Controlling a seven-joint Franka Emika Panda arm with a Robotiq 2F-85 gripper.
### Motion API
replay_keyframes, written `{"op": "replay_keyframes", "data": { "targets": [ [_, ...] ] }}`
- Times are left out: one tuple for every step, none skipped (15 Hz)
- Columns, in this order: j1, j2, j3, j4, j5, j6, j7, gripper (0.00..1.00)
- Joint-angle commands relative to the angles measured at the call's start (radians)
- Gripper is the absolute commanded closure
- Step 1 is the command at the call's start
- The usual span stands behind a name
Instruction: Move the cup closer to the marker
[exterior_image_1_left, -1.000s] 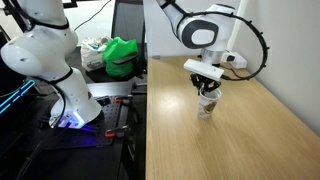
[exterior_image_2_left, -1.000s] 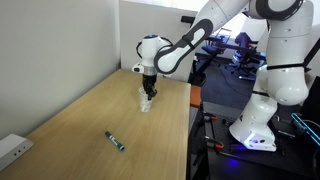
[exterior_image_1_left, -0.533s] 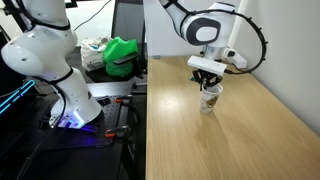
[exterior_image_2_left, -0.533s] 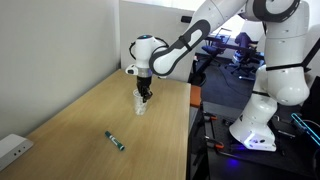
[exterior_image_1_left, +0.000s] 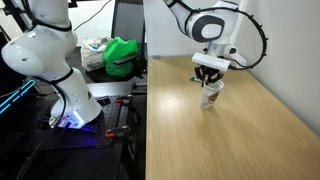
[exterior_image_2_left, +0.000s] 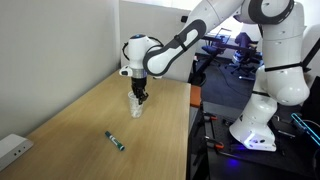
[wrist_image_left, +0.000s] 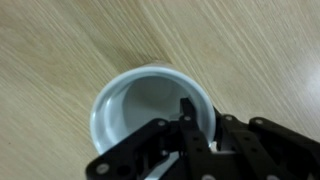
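The small white paper cup (exterior_image_1_left: 210, 97) stands upright on the wooden table and shows in both exterior views (exterior_image_2_left: 136, 107). My gripper (exterior_image_1_left: 210, 84) is right above it, shut on the cup's rim: in the wrist view one finger is inside the cup (wrist_image_left: 150, 105) and one outside, pinching its wall (wrist_image_left: 203, 128). The marker (exterior_image_2_left: 116, 140), a short dark green-blue stick, lies flat on the table nearer the front, well apart from the cup. It is out of view in the wrist view.
A white rectangular block (exterior_image_2_left: 12, 149) sits at the table's corner. The base of my white robot arm (exterior_image_1_left: 50, 55) and a green cloth (exterior_image_1_left: 124, 55) stand beside the table. The table edge (exterior_image_1_left: 146, 120) runs beside a dark gap.
My gripper has slid the cup across the table, towards the marker's side, by a small distance. The marker has not moved.
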Motion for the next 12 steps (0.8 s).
{"op": "replay_keyframes", "data": {
  "targets": [
    [0.013,0.044,0.012,0.076,0.000,-0.066,-0.030,0.96],
    [0.018,0.051,0.013,0.086,-0.003,-0.072,-0.028,0.96],
    [0.023,0.058,0.014,0.098,-0.005,-0.079,-0.027,0.96],
    [0.027,0.065,0.015,0.107,-0.006,-0.085,-0.028,0.96],
    [0.031,0.071,0.016,0.116,-0.007,-0.089,-0.028,0.96],
    [0.034,0.077,0.017,0.124,-0.007,-0.091,-0.029,0.96],
    [0.037,0.082,0.018,0.130,-0.008,-0.093,-0.031,0.96],
    [0.038,0.087,0.021,0.136,-0.007,-0.093,-0.035,0.96],
    [0.039,0.092,0.023,0.142,-0.007,-0.094,-0.039,0.96],
    [0.040,0.095,0.025,0.146,-0.006,-0.093,-0.047,0.96],
    [0.040,0.098,0.027,0.148,-0.006,-0.092,-0.055,0.96],
    [0.042,0.100,0.028,0.152,-0.006,-0.092,-0.059,0.96]
  ]
}}
